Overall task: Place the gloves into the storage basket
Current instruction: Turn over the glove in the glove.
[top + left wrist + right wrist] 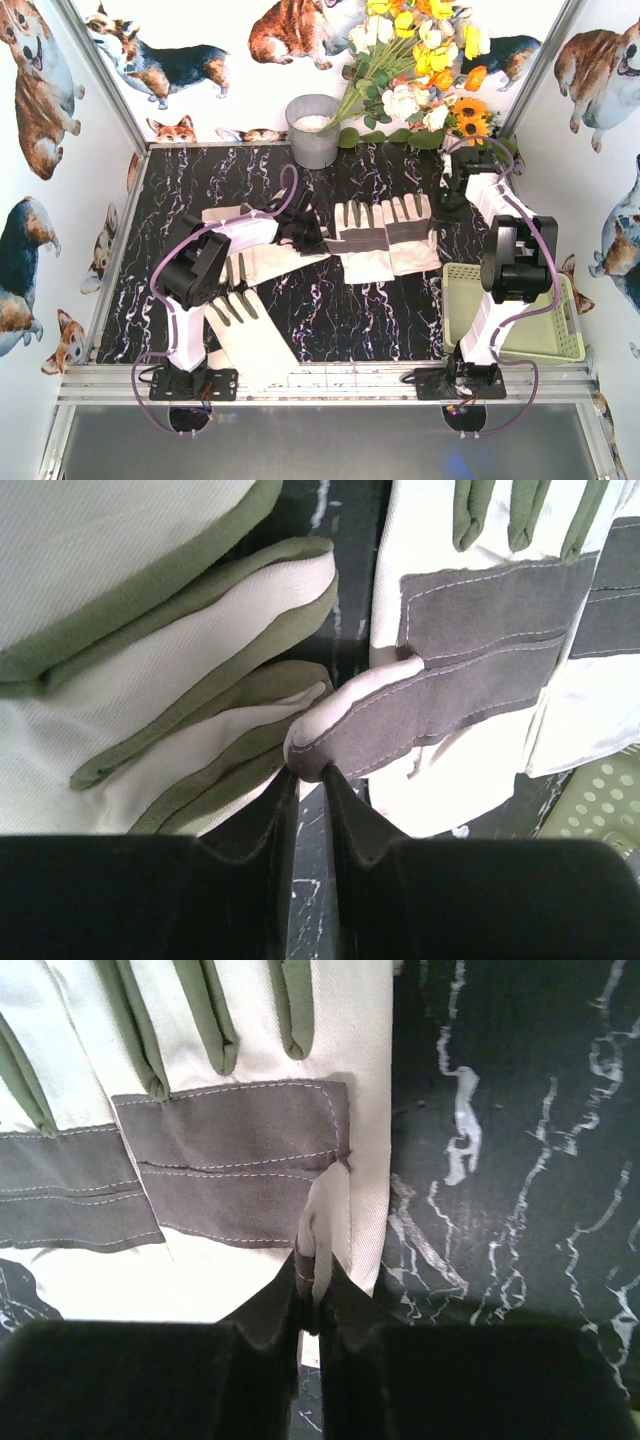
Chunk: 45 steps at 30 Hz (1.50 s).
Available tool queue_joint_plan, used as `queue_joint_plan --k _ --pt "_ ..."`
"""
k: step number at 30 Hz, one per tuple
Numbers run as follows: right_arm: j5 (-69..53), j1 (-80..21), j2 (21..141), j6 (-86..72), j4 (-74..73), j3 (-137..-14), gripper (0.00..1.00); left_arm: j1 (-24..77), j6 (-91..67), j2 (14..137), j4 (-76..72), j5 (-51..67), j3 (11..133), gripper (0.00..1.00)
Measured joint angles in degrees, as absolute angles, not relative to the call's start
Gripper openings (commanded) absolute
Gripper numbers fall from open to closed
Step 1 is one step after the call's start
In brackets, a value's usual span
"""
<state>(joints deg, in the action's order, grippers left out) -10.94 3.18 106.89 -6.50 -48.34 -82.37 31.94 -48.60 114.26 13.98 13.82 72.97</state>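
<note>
Several cream gloves lie on the black marble table. Two lie side by side in the middle, one (362, 245) on the left and one (412, 232) on the right. My left gripper (305, 232) (312, 775) is shut on the grey thumb tip of the left one (470, 630). My right gripper (447, 195) (312, 1275) is shut on the thumb of the right one (230, 1160). A third glove (255, 262) (150, 680) lies under my left arm, and another (245, 335) rests by the left base. The pale green storage basket (560, 330) (600, 800) stands at the near right.
A grey metal bucket (313, 130) stands at the back centre. A bunch of flowers (420, 60) leans over the back right. Corgi-print walls close in the table on three sides. A metal rail (330, 385) runs along the near edge.
</note>
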Motion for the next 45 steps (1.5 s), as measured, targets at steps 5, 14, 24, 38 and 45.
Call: queue_joint_plan --k 5,14,24,38,45 --pt "-14.2 1.34 106.89 -6.0 -47.53 -81.25 0.0 30.44 -47.44 111.28 14.46 12.97 69.54 0.09" --pt "-15.22 -6.31 106.89 -6.59 -47.29 -80.77 0.0 27.7 -46.33 106.96 15.46 11.07 64.99 0.07" --pt "-12.23 -5.17 104.16 -7.18 -47.97 -78.94 0.0 29.5 -49.06 107.07 12.6 11.11 64.69 0.04" --pt "-11.03 -0.01 101.12 -7.11 -49.15 -75.09 0.0 30.3 -52.58 107.39 9.02 10.22 62.19 0.0" --pt "-11.33 -0.03 99.33 -7.25 -49.17 -73.54 0.0 30.33 -53.82 107.09 7.84 9.82 61.41 0.0"
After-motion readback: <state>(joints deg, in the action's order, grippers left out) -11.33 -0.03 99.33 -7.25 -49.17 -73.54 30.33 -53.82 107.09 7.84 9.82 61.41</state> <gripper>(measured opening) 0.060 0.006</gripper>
